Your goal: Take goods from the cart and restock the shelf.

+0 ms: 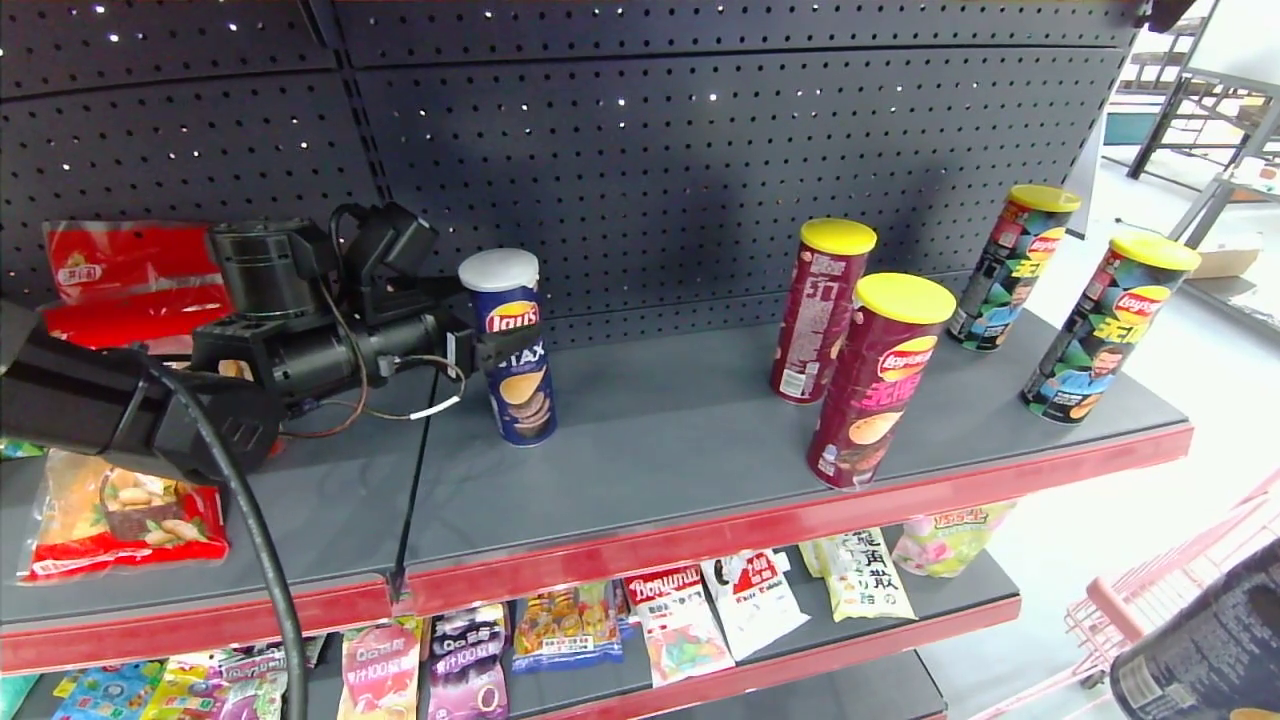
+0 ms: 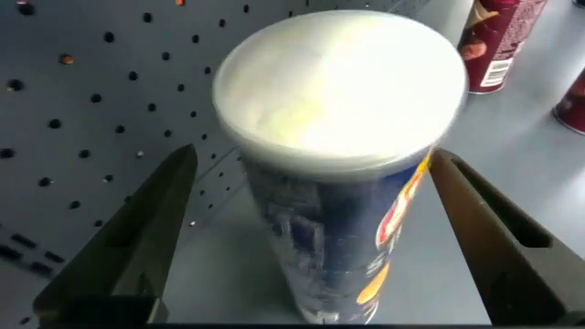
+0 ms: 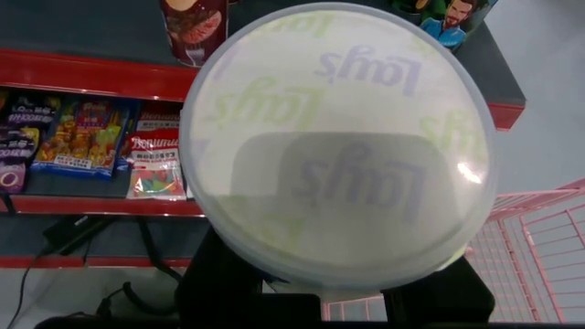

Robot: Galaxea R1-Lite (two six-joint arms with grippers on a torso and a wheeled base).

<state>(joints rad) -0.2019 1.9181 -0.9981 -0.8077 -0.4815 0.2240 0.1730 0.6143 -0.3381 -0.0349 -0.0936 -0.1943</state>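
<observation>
A blue chips can [image 1: 517,350] with a white lid [image 2: 340,84] stands upright on the grey shelf [image 1: 680,440], left of the middle. My left gripper [image 1: 500,345] is at the can's upper half with one finger [image 2: 137,242] on each side. It is open, and a gap shows between one finger and the can's wall. My right gripper [image 3: 302,306] is shut on a dark chips can [image 1: 1215,640], held low at the right over the pink cart [image 1: 1150,600]. That can's clear lid [image 3: 338,146] hides the gripper's fingers.
Two maroon cans [image 1: 875,380] and two dark patterned cans [image 1: 1105,330], all with yellow lids, stand on the shelf's right half. Red snack bags [image 1: 125,520] lie at its left end. Bare shelf lies between the blue can and the maroon cans. Candy bags [image 1: 680,620] fill the lower shelf.
</observation>
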